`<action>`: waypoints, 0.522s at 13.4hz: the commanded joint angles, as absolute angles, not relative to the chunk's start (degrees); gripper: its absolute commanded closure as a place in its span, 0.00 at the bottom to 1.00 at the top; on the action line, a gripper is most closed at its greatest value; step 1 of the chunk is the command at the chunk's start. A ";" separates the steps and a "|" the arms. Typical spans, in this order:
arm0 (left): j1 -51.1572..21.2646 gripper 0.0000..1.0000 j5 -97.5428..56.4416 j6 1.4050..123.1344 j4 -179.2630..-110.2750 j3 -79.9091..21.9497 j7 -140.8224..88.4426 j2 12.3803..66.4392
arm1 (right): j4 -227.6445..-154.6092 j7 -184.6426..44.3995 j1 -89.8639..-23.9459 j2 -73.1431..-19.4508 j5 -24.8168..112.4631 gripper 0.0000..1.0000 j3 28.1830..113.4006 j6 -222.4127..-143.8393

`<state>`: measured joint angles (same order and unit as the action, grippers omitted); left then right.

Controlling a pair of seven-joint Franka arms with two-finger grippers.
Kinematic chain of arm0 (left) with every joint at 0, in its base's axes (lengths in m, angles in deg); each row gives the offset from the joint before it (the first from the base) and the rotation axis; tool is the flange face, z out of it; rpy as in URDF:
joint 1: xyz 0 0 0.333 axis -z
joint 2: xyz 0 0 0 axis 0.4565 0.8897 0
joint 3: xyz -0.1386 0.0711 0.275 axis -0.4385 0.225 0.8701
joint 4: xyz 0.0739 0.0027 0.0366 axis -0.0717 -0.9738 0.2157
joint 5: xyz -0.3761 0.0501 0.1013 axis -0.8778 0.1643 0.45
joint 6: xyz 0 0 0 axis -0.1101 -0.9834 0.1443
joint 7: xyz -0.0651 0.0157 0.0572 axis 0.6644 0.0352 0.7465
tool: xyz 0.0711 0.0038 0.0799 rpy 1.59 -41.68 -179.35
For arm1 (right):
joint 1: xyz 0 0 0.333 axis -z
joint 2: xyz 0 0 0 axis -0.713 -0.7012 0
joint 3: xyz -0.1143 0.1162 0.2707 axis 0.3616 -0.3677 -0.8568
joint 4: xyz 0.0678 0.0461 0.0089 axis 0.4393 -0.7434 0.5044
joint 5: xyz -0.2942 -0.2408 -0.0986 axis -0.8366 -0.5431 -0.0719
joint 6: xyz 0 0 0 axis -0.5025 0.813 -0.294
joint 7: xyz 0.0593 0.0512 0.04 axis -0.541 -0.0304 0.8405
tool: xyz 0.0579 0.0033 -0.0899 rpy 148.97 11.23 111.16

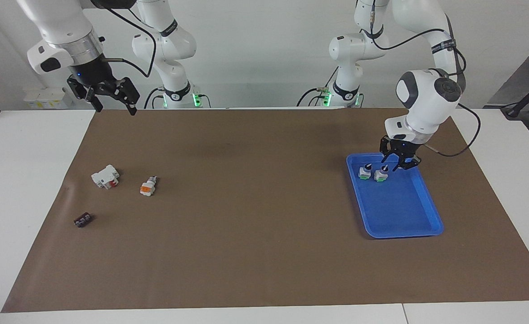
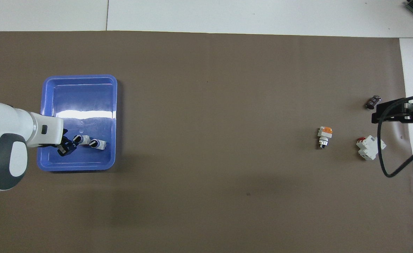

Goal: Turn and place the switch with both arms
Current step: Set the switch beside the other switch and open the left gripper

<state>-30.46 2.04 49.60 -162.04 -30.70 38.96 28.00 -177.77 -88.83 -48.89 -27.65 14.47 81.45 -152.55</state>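
Note:
Two green-ended switches stand side by side in the blue tray (image 1: pixel 401 211), in its corner nearest the robots. One switch (image 1: pixel 380 175) is just below my left gripper (image 1: pixel 394 164); the other switch (image 1: pixel 364 172) is beside it, toward the right arm's end. The left gripper is open and holds nothing, its fingers apart just above the first switch's black knob. In the overhead view the left gripper (image 2: pixel 67 146) is over the tray (image 2: pixel 80 95) beside the two switches (image 2: pixel 83 140) (image 2: pixel 98 144). My right gripper (image 1: pixel 115 108) is open and empty, raised over the mat's edge by its base.
At the right arm's end of the mat lie an orange-ended switch (image 1: pixel 147 186), a white block with red (image 1: pixel 105 176) and a small dark part (image 1: pixel 82 220). They also show in the overhead view: the orange-ended switch (image 2: pixel 325 135), the block (image 2: pixel 369 147), the dark part (image 2: pixel 372 102).

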 commanded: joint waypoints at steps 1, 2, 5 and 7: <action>-30.15 0.00 3.00 48.61 -163.10 -30.70 32.16 23.12 | -177.55 -87.70 -48.73 -27.53 13.41 0.00 81.24 -152.45; -30.15 0.00 3.00 48.17 -163.10 -30.70 29.36 21.80 | -177.64 -87.87 -48.82 -27.53 13.41 0.00 81.24 -152.71; -30.15 0.00 3.00 41.68 -161.36 -30.87 14.36 18.28 | -177.64 -87.44 -48.73 -27.53 12.88 0.00 81.33 -152.72; -29.98 0.00 3.00 34.50 -154.18 -31.22 2.40 18.97 | -177.64 -87.52 -48.73 -27.62 12.88 0.00 81.33 -152.80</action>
